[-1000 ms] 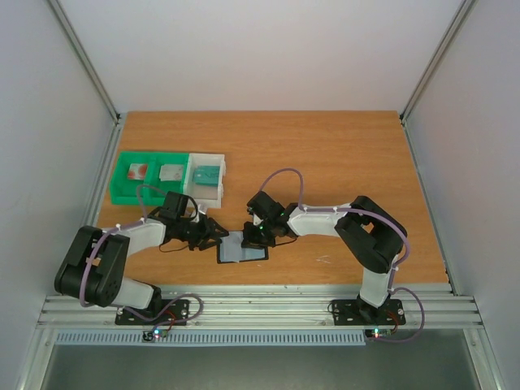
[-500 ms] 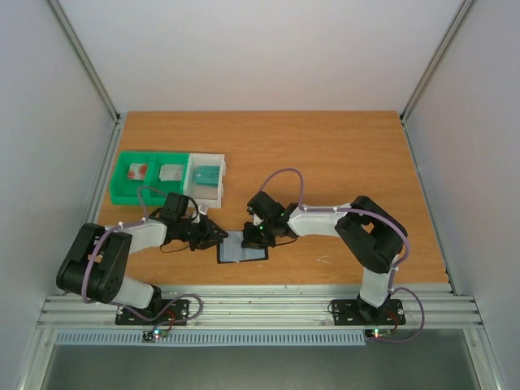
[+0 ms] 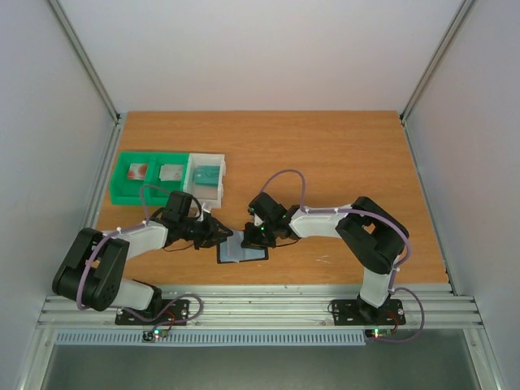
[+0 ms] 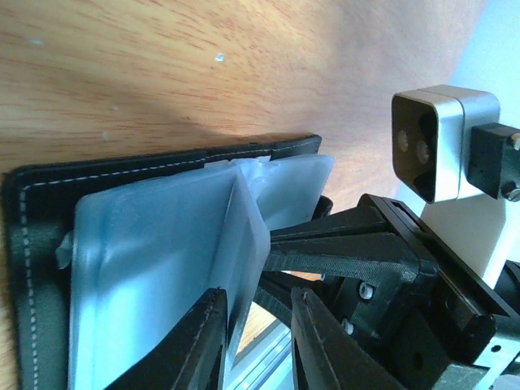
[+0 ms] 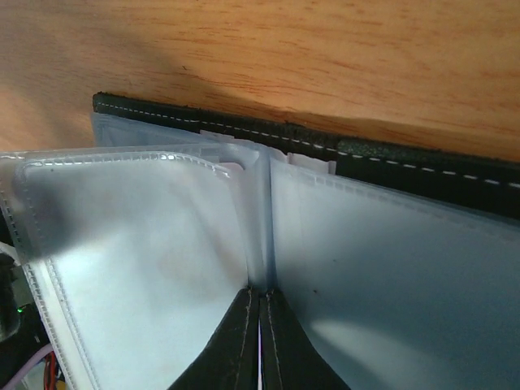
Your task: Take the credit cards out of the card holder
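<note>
Right tool (image 5: 258, 301) pinches the card holder's (image 5: 455, 175) pocket leaf (image 5: 253, 236) upright, so the spread left tool (image 4: 258, 325) at ten o'clock can reach in.

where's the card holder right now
In the top view the card holder lies open near the table's front edge, between the left fingers and the right fingers.

Wooden table (image 3: 341, 154) carries card holder (image 3: 242, 253) and trays (image 3: 134, 195)

Left gripper (image 3: 223, 236) slides right, closer to card holder (image 3: 244, 252). Now reaches its left edge. Left arm stretches out more.
</note>
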### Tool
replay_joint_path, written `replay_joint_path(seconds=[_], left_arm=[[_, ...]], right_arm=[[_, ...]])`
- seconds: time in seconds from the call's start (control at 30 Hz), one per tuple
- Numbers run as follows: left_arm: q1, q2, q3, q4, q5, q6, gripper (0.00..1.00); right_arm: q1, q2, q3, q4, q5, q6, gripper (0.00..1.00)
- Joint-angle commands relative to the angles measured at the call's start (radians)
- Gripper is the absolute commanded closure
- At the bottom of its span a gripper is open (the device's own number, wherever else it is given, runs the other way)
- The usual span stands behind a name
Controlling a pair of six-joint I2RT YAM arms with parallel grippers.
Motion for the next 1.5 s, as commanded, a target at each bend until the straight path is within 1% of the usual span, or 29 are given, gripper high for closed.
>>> replay_joint_path(seconds=[0.0,0.07,0.13,0.27,0.43,0.63,0.83,1.17,1.3,1.47], left_arm=[[-0.018,-0.017,-0.003,0.071,0.023,-0.028,0.75],[-0.019,-0.015,0.002,0.070,0.028,-0.028,0.72],[-0.020,-0.015,0.003,0.070,0.030,-0.029,0.72],[-0.030,-0.016,0.005,0.081,0.033,-0.041,0.72],[-0.064,-0.007,0.016,0.101,0.024,-0.061,0.70],[-0.107,0.012,0.046,0.112,0.008,-0.083,0.69],[-0.134,0.036,0.069,0.125,-0.001,-0.093,0.68],[-0.184,0.075,0.091,0.179,-0.010,-0.122,0.69],[-0.202,0.090,0.097,0.210,-0.013,-0.143,0.69],[-0.202,0.078,0.096,0.202,-0.029,-0.142,0.69]], right_arm=[[0.007,-0.012,-0.029,0.014,0.007,0.005,0.95],[0.007,-0.021,-0.034,0.021,0.008,0.003,0.93],[0.007,-0.034,-0.039,0.028,0.010,0.002,0.91],[0.007,-0.054,-0.046,0.037,0.020,-0.003,0.90],[0.007,-0.075,-0.053,0.039,0.035,-0.008,0.89],[0.007,-0.128,-0.074,0.029,0.069,-0.016,0.85],[0.004,-0.202,-0.094,-0.050,0.165,-0.027,0.84],[-0.003,-0.375,-0.151,-0.161,0.356,-0.023,0.84],[-0.003,-0.416,-0.158,-0.175,0.389,-0.024,0.84],[-0.003,-0.423,-0.157,-0.169,0.373,-0.027,0.84]])
